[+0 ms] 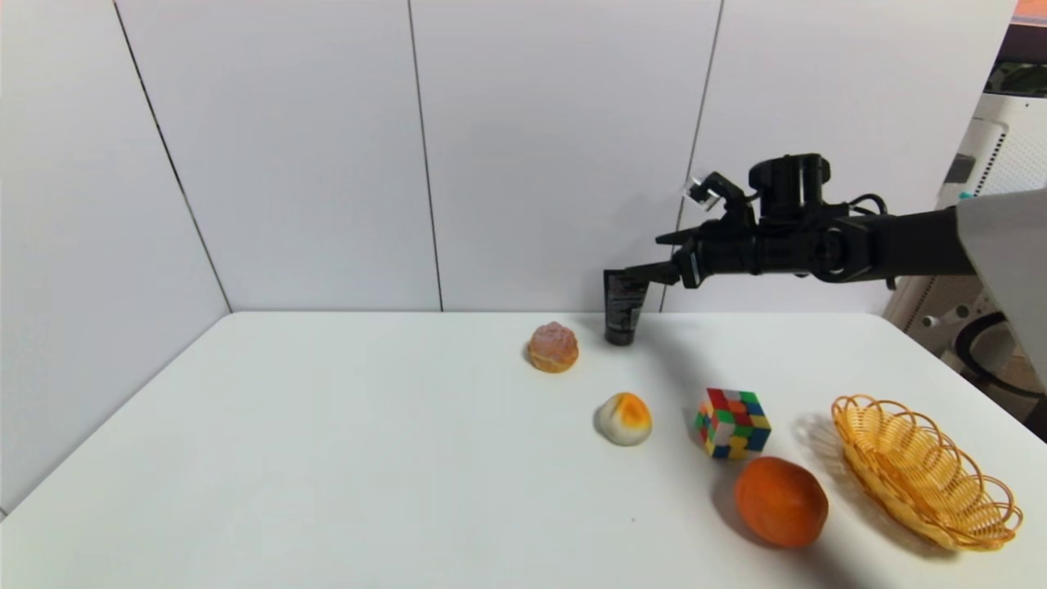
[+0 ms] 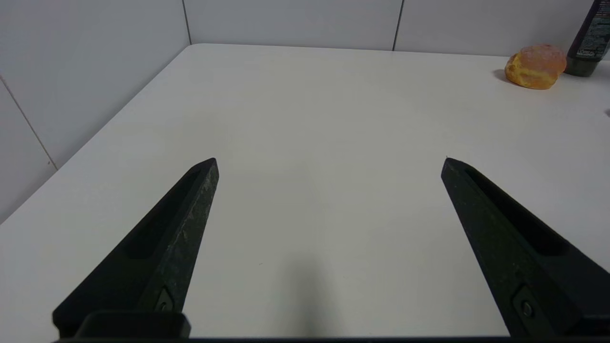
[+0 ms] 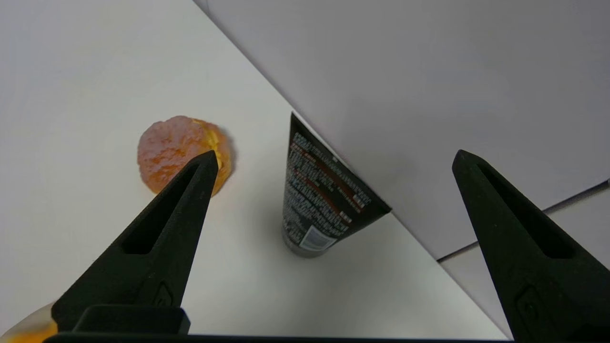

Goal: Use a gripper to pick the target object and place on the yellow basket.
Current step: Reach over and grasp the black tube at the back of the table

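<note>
Fingers point(image 3: 190, 200) of right gripper point(image 3: 333, 159) spread wide, w/ tube point(image 3: 321, 195) between.

The tube point(image 1: 623, 307) stands upright on the bench point(image 1: 327, 458) at the rear edge, against the wall. The right pincer point(image 1: 646, 274) is level with the tube's upper end, at its 3 o'clock. The pastry point(image 1: 553, 347) lies just beside the tube at its 8 o'clock. The bun point(image 1: 623, 418) lies at the pastry's 5 o'clock. The cube point(image 1: 732, 422) sits at the bun's 3 o'clock. The orange point(image 1: 780, 501) lies at the cube's 5 o'clock. The basket point(image 1: 924, 470) sits at the orange's 3 o'clock.
</note>
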Available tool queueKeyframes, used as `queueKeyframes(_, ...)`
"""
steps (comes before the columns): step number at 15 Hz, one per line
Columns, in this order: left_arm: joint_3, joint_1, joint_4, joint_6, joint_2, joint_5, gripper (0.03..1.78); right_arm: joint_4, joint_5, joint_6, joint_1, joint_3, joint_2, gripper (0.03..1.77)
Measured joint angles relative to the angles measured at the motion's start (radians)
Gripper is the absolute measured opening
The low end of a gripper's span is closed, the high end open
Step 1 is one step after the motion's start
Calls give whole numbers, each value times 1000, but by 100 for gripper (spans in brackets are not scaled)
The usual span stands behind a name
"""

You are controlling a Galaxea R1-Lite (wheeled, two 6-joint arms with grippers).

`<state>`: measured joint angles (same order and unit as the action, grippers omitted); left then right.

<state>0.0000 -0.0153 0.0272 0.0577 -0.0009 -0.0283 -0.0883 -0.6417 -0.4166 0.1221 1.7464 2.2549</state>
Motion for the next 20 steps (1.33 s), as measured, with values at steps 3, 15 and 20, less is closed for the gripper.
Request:
queueKeyframes(3,0,0,0,0,0,0,169,0,-1,-1,0,61,64,170)
queueKeyframes(15,0,0,0,0,0,0,169,22,-114,2,6,96,166,170)
queueKeyframes(20,0,0,0,0,0,0,169,22,-157,0,7,97,195,170)
